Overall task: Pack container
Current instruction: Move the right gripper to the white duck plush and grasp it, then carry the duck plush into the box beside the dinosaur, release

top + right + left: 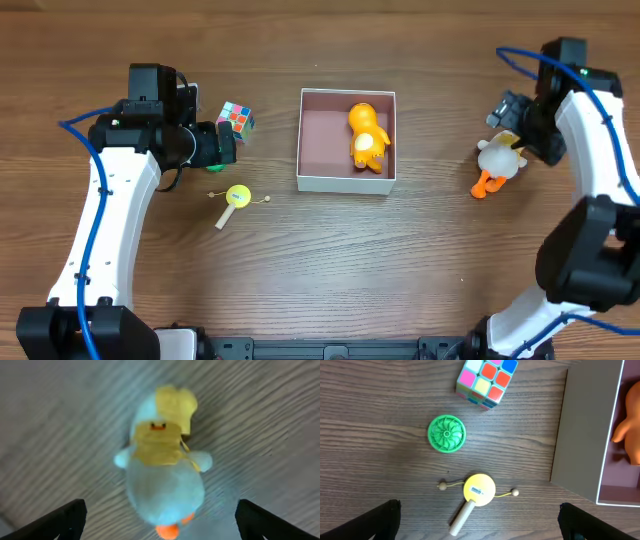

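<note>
The container (322, 140), a square white box with a pinkish-brown inside, stands at the table's middle and holds an orange toy figure (367, 137). My left gripper (220, 147) is open and empty, hovering left of the box. In the left wrist view (480, 525) it is above a green ridged disc (447, 434), a colour cube (486, 379) and a yellow rattle drum (479, 490), with the box wall (580, 435) at the right. My right gripper (510, 120) is open and empty above a white plush duck (497, 160); the right wrist view shows the duck (162, 467) between the fingers (160, 527), blurred.
The cube (236, 118) and the rattle drum (236, 198) lie on the wooden table left of the box. The green disc is hidden under my left gripper in the overhead view. The duck lies right of the box.
</note>
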Robot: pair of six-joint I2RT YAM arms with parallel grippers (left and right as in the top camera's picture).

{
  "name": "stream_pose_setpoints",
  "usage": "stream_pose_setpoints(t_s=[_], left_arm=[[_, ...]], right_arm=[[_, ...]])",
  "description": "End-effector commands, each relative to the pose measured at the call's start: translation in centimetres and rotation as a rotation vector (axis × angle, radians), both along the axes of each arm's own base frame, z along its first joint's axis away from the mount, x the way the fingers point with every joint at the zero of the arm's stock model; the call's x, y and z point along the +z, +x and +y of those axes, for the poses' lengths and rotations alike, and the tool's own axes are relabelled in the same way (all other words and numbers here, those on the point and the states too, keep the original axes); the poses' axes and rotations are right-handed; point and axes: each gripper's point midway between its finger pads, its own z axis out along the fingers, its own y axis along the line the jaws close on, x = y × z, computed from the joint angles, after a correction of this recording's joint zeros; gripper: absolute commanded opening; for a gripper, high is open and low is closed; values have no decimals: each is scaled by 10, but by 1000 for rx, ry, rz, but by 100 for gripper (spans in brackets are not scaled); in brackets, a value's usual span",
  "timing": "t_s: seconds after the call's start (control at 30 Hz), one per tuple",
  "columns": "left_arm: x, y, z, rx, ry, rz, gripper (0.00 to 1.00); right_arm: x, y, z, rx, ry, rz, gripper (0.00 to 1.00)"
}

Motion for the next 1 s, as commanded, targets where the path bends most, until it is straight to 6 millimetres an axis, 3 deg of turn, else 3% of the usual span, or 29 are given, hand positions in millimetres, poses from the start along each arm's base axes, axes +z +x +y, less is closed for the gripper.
stream_pose_setpoints(t_s=[0.0, 0.1, 0.17, 0.3, 0.37, 0.53, 0.6, 0.63, 0.67, 0.73, 0.83, 0.87, 0.97], left_arm=[[6, 6, 2, -12, 7, -19, 100], [6, 6, 2, -12, 7, -19, 100], [6, 6, 2, -12, 7, -19, 100], [6, 6, 2, -12, 7, -19, 100], [6, 6, 2, -12, 7, -19, 100], [6, 6, 2, -12, 7, -19, 100], [6, 6, 2, -12, 7, -19, 100], [6, 6, 2, -12, 7, -19, 100], [6, 6, 2, -12, 7, -19, 100], [6, 6, 2, -12, 6, -19, 100], [6, 6, 2, -12, 6, -19, 100], [6, 6, 2, -12, 7, -19, 100], [6, 6, 2, -12, 6, -19, 100]], right_arm=[[-26, -5, 9, 12, 43, 45, 96], [-56, -14, 13, 10, 69, 98, 85], [-70, -21, 15, 10, 80, 121, 57], [-68, -21, 15, 10, 79, 119, 20], [-48, -17, 18, 16, 74, 86, 13], [43, -3, 58, 129, 50, -99, 4], [100, -4, 106, 250, 83, -237, 4], [118, -6, 125, 300, 102, -286, 4], [147, -12, 164, 403, 139, -378, 4], [170, -17, 210, 521, 181, -473, 4], [176, -20, 263, 591, 243, -521, 4], [169, -20, 281, 618, 252, -510, 4], [132, -10, 300, 641, 200, -440, 4]])
